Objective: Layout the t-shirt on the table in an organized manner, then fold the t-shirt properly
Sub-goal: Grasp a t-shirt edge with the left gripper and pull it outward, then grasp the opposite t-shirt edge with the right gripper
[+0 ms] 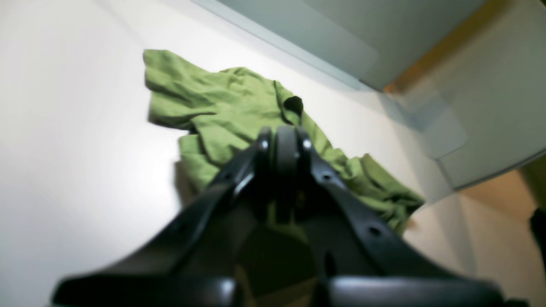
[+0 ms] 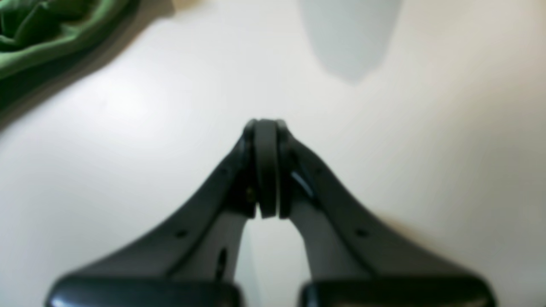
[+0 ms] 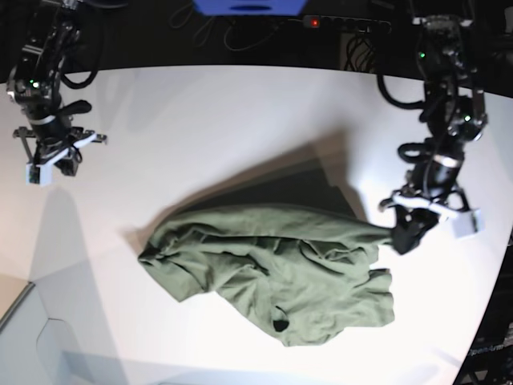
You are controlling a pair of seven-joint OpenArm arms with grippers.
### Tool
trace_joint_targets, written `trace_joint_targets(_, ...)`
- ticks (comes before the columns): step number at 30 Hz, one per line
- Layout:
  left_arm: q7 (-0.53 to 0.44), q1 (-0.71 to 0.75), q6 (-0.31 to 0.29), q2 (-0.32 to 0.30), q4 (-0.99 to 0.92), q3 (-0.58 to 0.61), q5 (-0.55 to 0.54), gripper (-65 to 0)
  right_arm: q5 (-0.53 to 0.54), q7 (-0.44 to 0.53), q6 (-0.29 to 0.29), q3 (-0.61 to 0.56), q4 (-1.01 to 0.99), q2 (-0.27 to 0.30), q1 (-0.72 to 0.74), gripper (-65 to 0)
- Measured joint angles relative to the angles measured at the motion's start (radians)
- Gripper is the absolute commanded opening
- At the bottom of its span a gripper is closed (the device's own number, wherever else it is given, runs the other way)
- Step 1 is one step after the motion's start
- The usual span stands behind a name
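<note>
The olive-green t-shirt (image 3: 272, 265) lies crumpled on the white table (image 3: 224, 120), below the middle in the base view. Its right edge is drawn out to a point at my left gripper (image 3: 401, 237). The left wrist view has that gripper (image 1: 285, 136) shut, with the wrinkled t-shirt (image 1: 213, 102) spreading away just beyond its tips and dark green cloth showing between the fingers lower down. Far off at the base view's left, my right gripper (image 3: 50, 170) stands over bare table. Its wrist view shows the gripper (image 2: 266, 128) shut on nothing, with a bit of t-shirt (image 2: 38, 34) in the top left corner.
The table's curved edge runs along the lower left of the base view, with grey floor (image 3: 32, 337) beyond it. Cables and a blue object (image 3: 248, 6) sit behind the table's far edge. Grey floor panels (image 1: 341, 34) show past the table in the left wrist view.
</note>
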Motion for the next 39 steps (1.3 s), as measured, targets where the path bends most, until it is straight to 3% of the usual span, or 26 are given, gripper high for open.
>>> trace_joint_targets(5,-0.003,0.097,-0.002,-0.006,-0.032,-0.148,0.002,-64.7,-0.001,0.006,-0.001,0.001,0.002,0.019,0.065,-64.9)
trace_joint_targets(7,-0.003,0.126,0.000,-0.006,-0.063,-0.197,0.006,-64.7,-0.004,-0.012,-0.001,-0.035,0.001,0.039,0.095,-60.7)
trace_joint_targets(12,-0.005,0.172,0.001,-0.005,-0.154,-0.259,0.006,-64.7,0.000,-0.136,-0.001,-0.214,-0.005,0.068,0.206,-52.7)
trace_joint_targets(16,0.000,0.205,0.000,-0.004,-0.204,-0.304,0.004,-64.7,-0.001,-0.166,-0.002,-0.404,-0.023,0.067,0.273,-47.3)
trace_joint_targets(21,-0.007,0.235,0.000,0.002,-0.209,-0.330,0.005,-64.7,0.011,-0.163,0.001,-0.598,-0.270,0.010,0.432,-37.8)
trace_joint_targets(29,-0.009,0.246,-0.001,0.008,-0.209,-0.331,0.005,-64.7,0.002,-0.117,-0.001,-0.628,-0.546,-0.042,0.634,-32.1)
trace_joint_targets(39,-0.008,0.246,-0.001,0.024,-0.209,-0.331,0.008,-64.7,-0.001,-0.089,-0.001,-0.722,-0.576,-0.059,0.600,-32.3)
